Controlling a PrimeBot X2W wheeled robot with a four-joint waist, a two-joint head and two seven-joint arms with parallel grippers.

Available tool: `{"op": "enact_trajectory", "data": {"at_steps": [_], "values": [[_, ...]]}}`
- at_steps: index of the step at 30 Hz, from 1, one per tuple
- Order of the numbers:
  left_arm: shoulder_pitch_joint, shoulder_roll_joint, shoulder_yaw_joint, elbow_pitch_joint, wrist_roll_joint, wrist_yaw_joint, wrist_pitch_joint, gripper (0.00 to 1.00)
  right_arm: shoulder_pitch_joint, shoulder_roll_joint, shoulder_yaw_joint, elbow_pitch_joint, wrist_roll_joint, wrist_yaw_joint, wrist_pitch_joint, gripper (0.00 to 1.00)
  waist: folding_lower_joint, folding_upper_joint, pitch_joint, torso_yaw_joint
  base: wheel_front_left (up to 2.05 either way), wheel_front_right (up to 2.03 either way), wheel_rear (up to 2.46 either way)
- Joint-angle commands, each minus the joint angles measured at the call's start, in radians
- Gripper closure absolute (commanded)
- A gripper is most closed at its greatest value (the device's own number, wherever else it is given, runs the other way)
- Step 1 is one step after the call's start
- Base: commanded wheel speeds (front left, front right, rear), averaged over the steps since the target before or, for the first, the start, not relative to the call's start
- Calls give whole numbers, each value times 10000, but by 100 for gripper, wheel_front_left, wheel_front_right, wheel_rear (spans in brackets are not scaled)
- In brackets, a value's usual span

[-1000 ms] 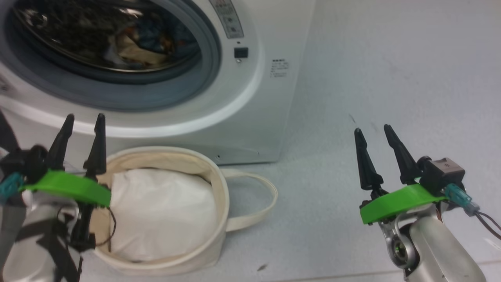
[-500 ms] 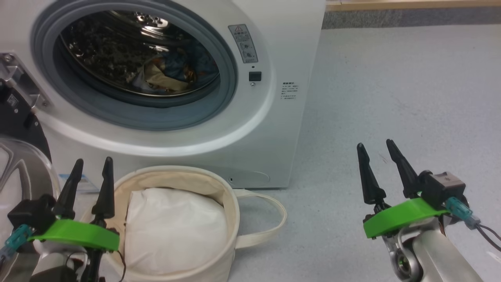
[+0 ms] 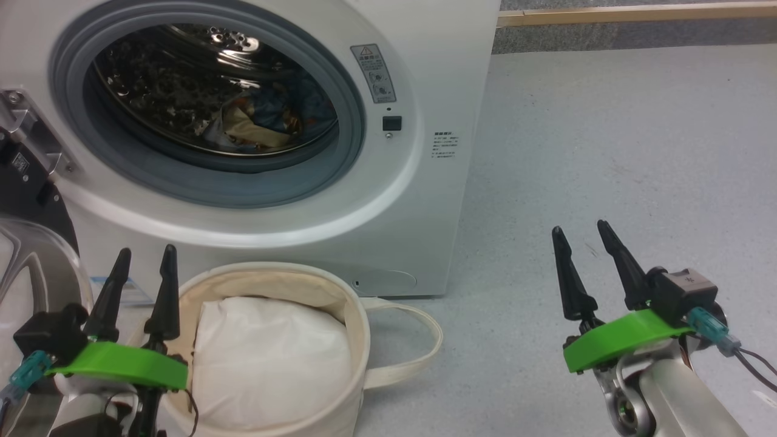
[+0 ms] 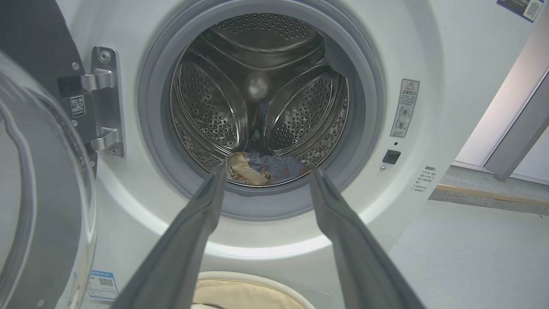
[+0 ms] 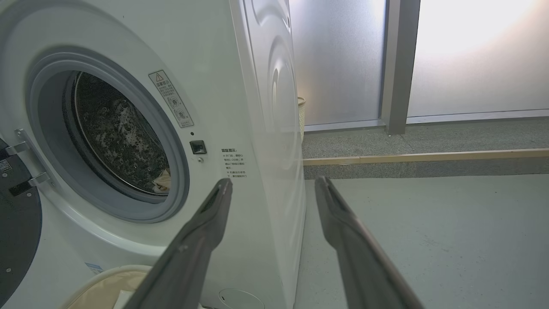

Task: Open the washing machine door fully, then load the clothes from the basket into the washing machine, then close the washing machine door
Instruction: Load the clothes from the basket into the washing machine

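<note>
**Clerk:** Item one, the washing machine (image 3: 425,200).

**Checker:** White front-loader standing on the grey floor (image 3: 607,152). The drum mouth is uncovered, with the grey rubber ring (image 3: 340,176) all round it.

**Clerk:** Item two, the washing machine door (image 3: 27,255).

**Checker:** Swung wide to the robot's left on its metal hinge (image 4: 103,101), with the clear glass showing at the left edge of the head view. Judged fully open, since it leaves the mouth free for loading.

**Clerk:** Item three, the clothes (image 3: 267,121).

**Checker:** Patterned fabric in blue, cream and orange, lying low in the drum behind the ring. None seen hanging over the lip.

**Clerk:** Item four, the basket (image 3: 358,315).

**Checker:** Cream canvas tub on the floor just below the drum mouth. I judge it was placed there to keep the lift short. One strap handle (image 3: 419,346) loops out to its right. Contents: a plain white bundle (image 3: 267,358), not a listed item.

**Clerk:** Left gripper (image 3: 147,250)?

**Checker:** Fingers spread apart, nothing between them. Held low beside the basket's left rim and pointing at the drum, with the door close on its left.

**Clerk:** Right gripper (image 3: 578,227)?

**Checker:** Likewise parted and empty. It hovers over the floor well off the machine's right side, out of the door's swing.

**Clerk:** Stage?

**Checker:** Loading looks done, and closing the door is outstanding. The left arm is nearer the door. By my reckoning it would need to get behind the rim to push it round.
</note>
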State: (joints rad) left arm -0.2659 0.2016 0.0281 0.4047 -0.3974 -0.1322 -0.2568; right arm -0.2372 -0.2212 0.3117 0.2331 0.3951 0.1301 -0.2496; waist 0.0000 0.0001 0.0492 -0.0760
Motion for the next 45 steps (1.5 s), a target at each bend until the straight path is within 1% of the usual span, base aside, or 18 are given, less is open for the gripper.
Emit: {"op": "enact_trajectory", "data": {"at_steps": [1, 20, 45], "values": [[-204, 232, 381, -320, 111, 16, -49, 0, -110, -112, 182, -265, -6, 6, -122, 0, 0, -1, -3, -2, 0, 0, 0], [-240, 217, 428, -285, -6, 16, -49, 0, -144, -129, 275, -214, 117, 6, -122, 0, 0, -1, 13, -20, 0, 0, 0], [-495, 281, 506, -233, 107, 15, -49, 0, -148, 14, 150, -225, 17, 6, -122, 0, 0, -1, 210, -114, 0, 0, 0]]}}
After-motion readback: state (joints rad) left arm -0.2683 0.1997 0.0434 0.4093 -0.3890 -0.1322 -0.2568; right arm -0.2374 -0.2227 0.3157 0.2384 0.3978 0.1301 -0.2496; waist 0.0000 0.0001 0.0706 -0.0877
